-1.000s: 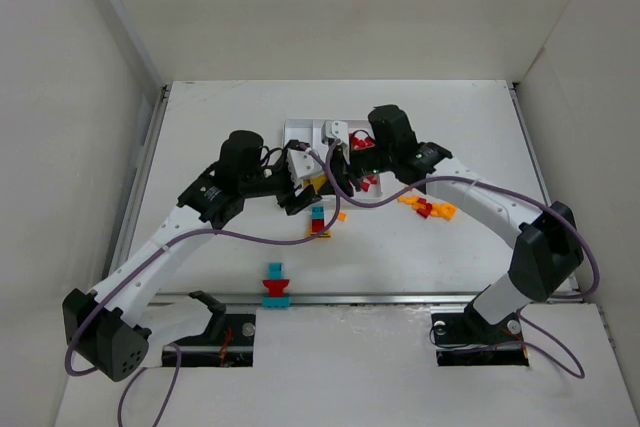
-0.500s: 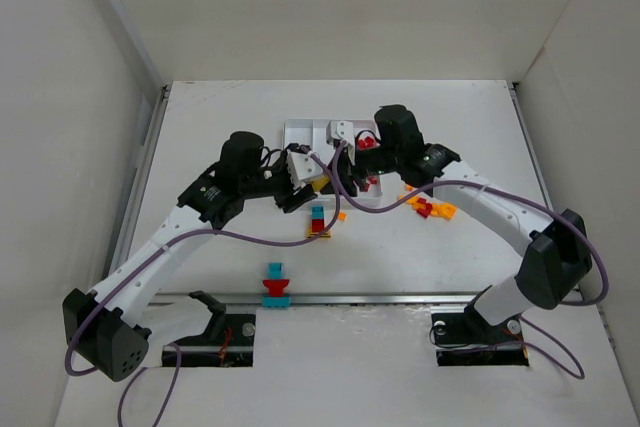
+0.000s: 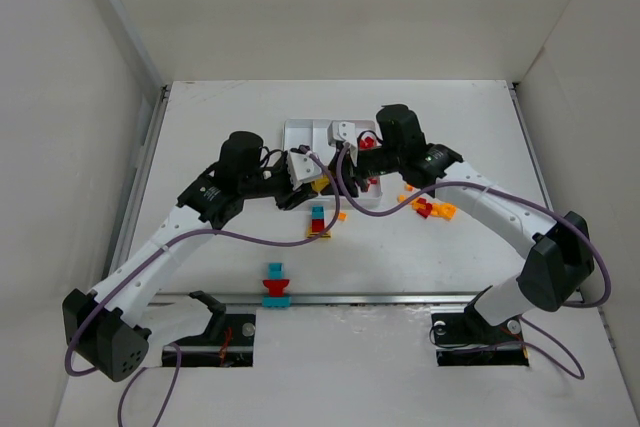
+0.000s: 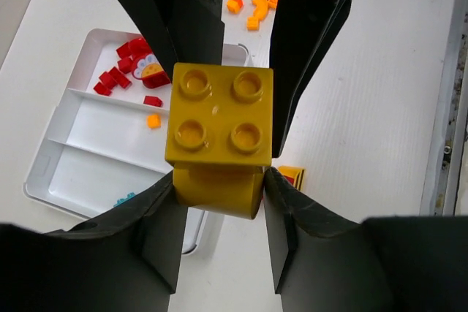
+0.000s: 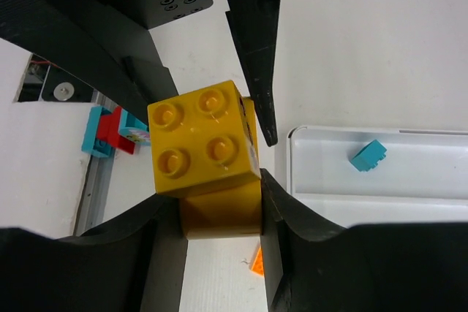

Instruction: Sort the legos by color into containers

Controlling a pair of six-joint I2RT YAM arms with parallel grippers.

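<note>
You have both claws closed partway on one yellow lego stack (image 4: 218, 133): the left gripper (image 4: 219, 188) clamps its lower block, the right gripper (image 5: 219, 202) the opposite end. The white tray (image 4: 88, 126) lies beyond the left fingers, with red bricks (image 4: 117, 77) in its far compartment

White table (image 3: 200, 147). Tray (image 3: 303, 134) sits flat on it, right below the right gripper (image 5: 212, 188) and just past the left gripper (image 4: 219, 173) tips. Teal-red-yellow stack (image 3: 318, 220) on the table near both grippers, on the arm-base side. Orange bit (image 3: 341, 215) just beside the stack, right side. Orange-red pile (image 3: 430, 209) loose on the table, out to the right of the right gripper. Teal-red clump (image 3: 276, 285) well apart from both grippers, at the near table edge.
</note>
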